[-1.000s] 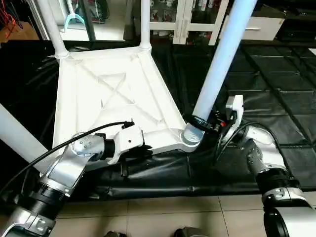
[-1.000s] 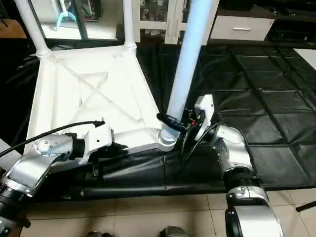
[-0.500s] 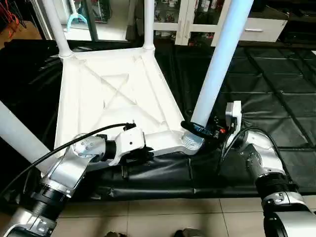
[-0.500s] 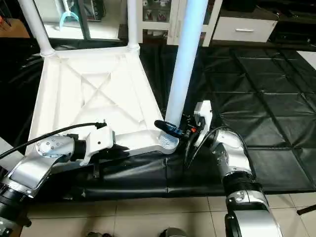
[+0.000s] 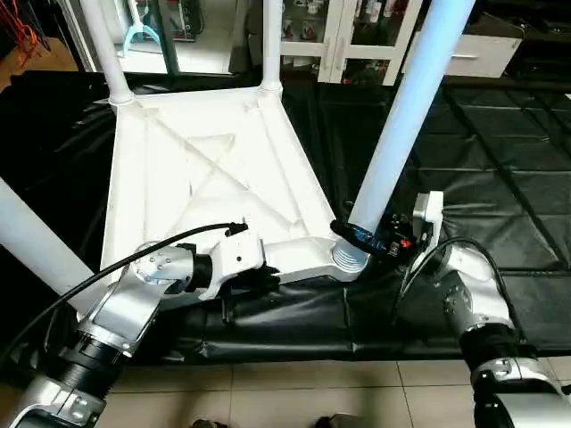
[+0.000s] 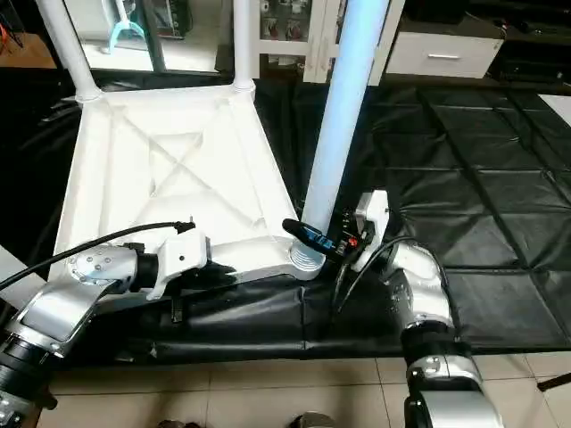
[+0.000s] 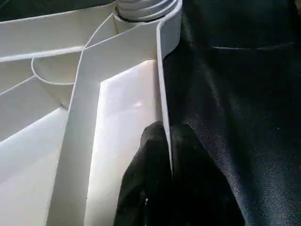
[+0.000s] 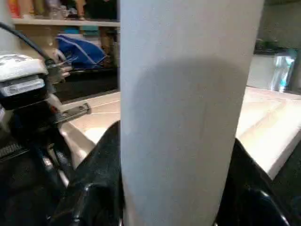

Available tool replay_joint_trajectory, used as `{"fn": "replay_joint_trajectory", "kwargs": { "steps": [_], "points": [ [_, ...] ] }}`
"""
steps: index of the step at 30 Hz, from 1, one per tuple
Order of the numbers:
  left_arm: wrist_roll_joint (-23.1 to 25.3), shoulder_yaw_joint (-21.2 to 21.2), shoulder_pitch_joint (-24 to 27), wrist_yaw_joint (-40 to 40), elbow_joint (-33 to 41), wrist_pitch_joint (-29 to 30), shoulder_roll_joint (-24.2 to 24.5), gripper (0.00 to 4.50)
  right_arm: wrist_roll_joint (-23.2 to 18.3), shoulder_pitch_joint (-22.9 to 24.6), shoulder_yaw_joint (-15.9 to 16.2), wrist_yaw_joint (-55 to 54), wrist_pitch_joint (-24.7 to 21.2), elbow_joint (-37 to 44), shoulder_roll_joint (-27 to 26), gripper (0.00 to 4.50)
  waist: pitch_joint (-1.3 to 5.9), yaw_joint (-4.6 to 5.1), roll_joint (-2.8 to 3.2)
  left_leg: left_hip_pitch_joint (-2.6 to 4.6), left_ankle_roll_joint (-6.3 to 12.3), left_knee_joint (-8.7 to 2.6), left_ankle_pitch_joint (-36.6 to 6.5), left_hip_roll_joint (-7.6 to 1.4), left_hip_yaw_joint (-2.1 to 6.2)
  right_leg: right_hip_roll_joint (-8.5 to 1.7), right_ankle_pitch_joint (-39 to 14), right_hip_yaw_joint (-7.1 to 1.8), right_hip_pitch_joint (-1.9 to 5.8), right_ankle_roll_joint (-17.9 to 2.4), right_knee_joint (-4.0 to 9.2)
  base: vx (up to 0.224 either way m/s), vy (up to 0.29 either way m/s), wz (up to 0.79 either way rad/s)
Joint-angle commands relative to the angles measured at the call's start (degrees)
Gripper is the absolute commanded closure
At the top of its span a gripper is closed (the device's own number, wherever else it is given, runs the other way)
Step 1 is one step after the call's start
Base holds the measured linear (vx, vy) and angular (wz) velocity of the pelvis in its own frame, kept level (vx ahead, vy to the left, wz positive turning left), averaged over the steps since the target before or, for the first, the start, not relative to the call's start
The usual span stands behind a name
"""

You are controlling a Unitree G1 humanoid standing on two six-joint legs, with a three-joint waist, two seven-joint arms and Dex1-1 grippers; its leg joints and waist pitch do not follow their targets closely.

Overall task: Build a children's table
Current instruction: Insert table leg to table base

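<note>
White plastic makes up the whole job: the square table top point(image 5: 210, 192) lies upside down on the black padded mat point(image 5: 500, 178), its diagonal ribs facing up, and it looks light, stiff and rather slick, so a pinch on a thin wall probably holds better than a squeeze on a broad face. At the top's 5 o'clock corner the fourth leg point(image 5: 406, 116) stands in its round socket point(image 5: 343, 259), leaning a little toward 1 o'clock, with its ridged foot showing above the socket's lip, so I judge it not fully seated. Two more legs point(image 5: 107, 49) rise from the corners at 11 and 1 o'clock, and another leg point(image 5: 31, 245) crosses the view at 8 o'clock. Each leg is a long hollow tube, likely light but awkward at full length, and smooth enough to turn in a loose grasp; low down, just above the socket, seems the best place to hold it, since that gives the most control over its tilt. The right gripper point(image 5: 361, 238) is there, its black fingers point(image 8: 96, 181) half spread and clasped around the tube on both sides. The left gripper point(image 7: 169, 155) is pinched nearly closed on the top's thin near edge wall at 6 o'clock, one finger on each side of it, steadying the slab against the push. Beyond the mat, at 12 o'clock, stands a white cabinet point(image 5: 335, 36) with glass doors.
</note>
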State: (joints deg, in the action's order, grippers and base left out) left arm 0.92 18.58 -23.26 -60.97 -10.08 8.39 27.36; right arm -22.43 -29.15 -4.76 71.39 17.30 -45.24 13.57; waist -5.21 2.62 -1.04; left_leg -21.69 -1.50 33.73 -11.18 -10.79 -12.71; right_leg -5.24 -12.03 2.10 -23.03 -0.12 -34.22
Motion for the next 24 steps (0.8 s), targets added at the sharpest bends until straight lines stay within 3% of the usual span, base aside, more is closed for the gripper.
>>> {"fn": "replay_joint_trajectory", "kwargs": {
  "steps": [1, 3, 8, 12, 17, 21, 24],
  "points": [
    [-0.24, 1.76, 0.84, -0.12, -2.23, 0.08, -1.03, 4.5, 3.37, 3.48, 1.31, -1.1, -1.53, -4.52, 0.13, 2.64, 1.56, 0.35, 0.12, 1.72, -0.78, -5.8, -22.91, -3.32, 2.09, -2.69, -19.91, -2.54, -0.15, -11.74, 5.19, 0.0, 0.0, 0.0],
    [-0.05, 1.79, 0.76, -0.16, -2.41, -0.06, -1.05, 4.5, 2.89, 3.71, 1.06, -1.5, -2.38, -4.52, -0.21, 2.64, 1.42, 0.33, 0.08, 1.55, -0.13, -5.92, -22.03, -3.32, 1.96, -2.67, -18.53, -2.59, -0.04, -12.31, 5.18, 0.0, 0.0, 0.0],
    [0.22, 1.88, 0.63, -0.14, -2.63, -0.23, -1.13, 4.5, 1.9, 4.64, 1.44, -0.34, -5.51, -3.82, -0.29, 2.64, 1.26, 0.27, 0.03, 1.75, -0.77, -6.04, -24.47, -3.32, 2.18, -2.96, -24.04, -2.77, -0.27, -10.99, 5.75, 0.0, 0.0, 0.0],
    [0.42, 1.94, 0.66, -0.12, -2.73, -0.44, -1.14, 4.5, 1.64, 5.47, 2.43, 1.07, -8.94, -2.9, 0.0, 2.64, 1.43, 0.18, 0.09, 1.81, -0.8, -6.17, -23.36, -3.43, 2.14, -2.84, -22.22, -2.8, -0.21, -11.09, 5.7, 0.0, 0.0, 0.0],
    [0.61, 1.99, 0.64, 0.15, -2.71, -0.58, -1.34, 4.5, 2.82, 4.87, 1.27, -2.91, -5.71, -4.49, -0.26, 2.64, 1.69, 0.27, -0.3, 1.81, -0.85, -6.16, -23.66, -3.34, 2.07, -2.83, -22.28, -2.94, -0.23, -11.17, 5.72, 0.0, 0.0, 0.0],
    [0.79, 2.08, 0.69, 0.36, -2.72, -0.64, -1.43, 4.5, 3.28, 5.12, 0.32, -5.34, -3.65, -4.67, -0.79, 2.64, 1.36, 0.45, -0.36, 1.76, -1.55, -6.38, -26.87, -3.25, 2.56, -2.94, -28.52, -3.25, -0.74, -8.98, 6.21, 0.0, 0.0, 0.0],
    [0.87, 2.13, 0.75, 0.49, -2.62, -0.64, -1.4, 4.5, 3.69, 6.95, 0.74, -5.4, -0.74, -2.74, -1.48, 2.64, 1.3, 0.46, -0.35, 1.97, -1.98, -6.55, -28.56, -3.29, 2.78, -2.83, -30.15, -3.46, -1.11, -7.77, 6.44, 0.0, 0.0, 0.0]
  ]
}}
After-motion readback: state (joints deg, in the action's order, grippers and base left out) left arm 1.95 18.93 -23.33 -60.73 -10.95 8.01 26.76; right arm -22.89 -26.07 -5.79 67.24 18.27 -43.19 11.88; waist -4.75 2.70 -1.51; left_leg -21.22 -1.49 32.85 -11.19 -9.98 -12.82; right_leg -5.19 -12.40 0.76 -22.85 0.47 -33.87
